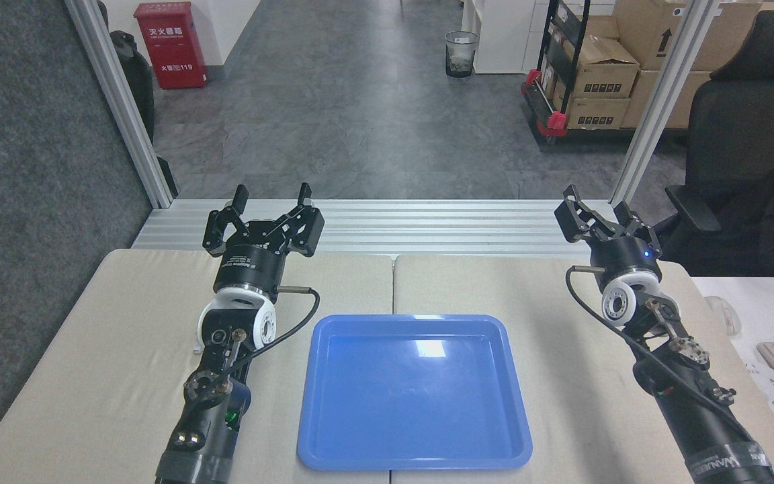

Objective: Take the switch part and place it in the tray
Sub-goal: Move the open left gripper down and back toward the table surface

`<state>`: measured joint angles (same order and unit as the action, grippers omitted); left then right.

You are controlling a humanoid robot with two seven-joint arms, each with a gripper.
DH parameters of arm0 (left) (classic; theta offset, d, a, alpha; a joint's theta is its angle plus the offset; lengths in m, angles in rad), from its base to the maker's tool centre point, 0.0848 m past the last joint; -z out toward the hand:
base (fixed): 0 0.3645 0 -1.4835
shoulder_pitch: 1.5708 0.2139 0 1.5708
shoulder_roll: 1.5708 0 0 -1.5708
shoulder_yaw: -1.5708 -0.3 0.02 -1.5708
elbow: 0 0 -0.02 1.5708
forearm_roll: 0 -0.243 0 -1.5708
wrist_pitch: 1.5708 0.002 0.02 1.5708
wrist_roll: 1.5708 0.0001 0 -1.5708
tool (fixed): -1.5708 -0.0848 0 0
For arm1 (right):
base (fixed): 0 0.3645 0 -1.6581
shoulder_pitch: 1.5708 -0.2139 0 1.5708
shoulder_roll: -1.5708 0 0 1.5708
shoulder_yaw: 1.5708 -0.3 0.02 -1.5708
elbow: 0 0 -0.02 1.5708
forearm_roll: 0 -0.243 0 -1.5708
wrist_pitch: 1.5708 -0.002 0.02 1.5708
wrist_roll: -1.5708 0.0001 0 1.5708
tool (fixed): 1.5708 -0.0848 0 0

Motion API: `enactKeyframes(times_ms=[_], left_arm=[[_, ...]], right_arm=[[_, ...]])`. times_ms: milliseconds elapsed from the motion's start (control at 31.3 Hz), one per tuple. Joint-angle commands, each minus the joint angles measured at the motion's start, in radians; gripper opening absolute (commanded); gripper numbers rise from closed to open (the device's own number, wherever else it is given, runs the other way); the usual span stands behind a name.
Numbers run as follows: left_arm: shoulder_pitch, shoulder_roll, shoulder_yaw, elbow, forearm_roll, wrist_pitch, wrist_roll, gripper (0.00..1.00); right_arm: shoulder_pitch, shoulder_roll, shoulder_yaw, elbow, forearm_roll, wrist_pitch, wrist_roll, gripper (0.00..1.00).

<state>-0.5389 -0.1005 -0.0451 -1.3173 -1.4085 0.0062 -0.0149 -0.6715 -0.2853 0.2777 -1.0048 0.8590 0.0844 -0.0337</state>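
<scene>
A: A blue tray (414, 393) lies at the middle of the desk's (91, 376) near edge, its floor bare and glossy.

B: And the switch part?

A: Cannot be made out anywhere on the desk; only a small white edge shows beside the left arm's wrist, too hidden to identify.

B: The pincers?

A: The left pincer (271, 199) hangs over the far left of the desk, fingers spread apart, holding nothing. The right pincer (596, 206), at the far right edge, is likewise spread and holding nothing.
</scene>
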Motion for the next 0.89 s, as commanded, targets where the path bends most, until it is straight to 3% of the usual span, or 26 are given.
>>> enactKeyframes(times_ms=[0, 383, 671, 863], left_arm=[[0.007, -0.007, -0.012, 0.024, -0.113, 0.006, 0.03, 1.0], [0.013, -0.004, -0.042, 0.084, -0.119, -0.018, 0.021, 1.0], [0.013, 0.074, -0.094, 0.09, -0.122, -0.029, 0.026, 1.0], [0.014, 0.081, -0.094, 0.093, -0.118, -0.026, 0.016, 1.0]], right_arm=[[0.001, 0.0, 0.0, 0.0, 0.0, 0.0, 0.0, 0.99], [0.0, 0.0, 0.0, 0.0, 0.0, 0.0, 0.0, 0.99], [0.0, 0.0, 0.0, 0.0, 0.0, 0.0, 0.0, 0.99], [0.0, 0.0, 0.0, 0.0, 0.0, 0.0, 0.0, 0.99]])
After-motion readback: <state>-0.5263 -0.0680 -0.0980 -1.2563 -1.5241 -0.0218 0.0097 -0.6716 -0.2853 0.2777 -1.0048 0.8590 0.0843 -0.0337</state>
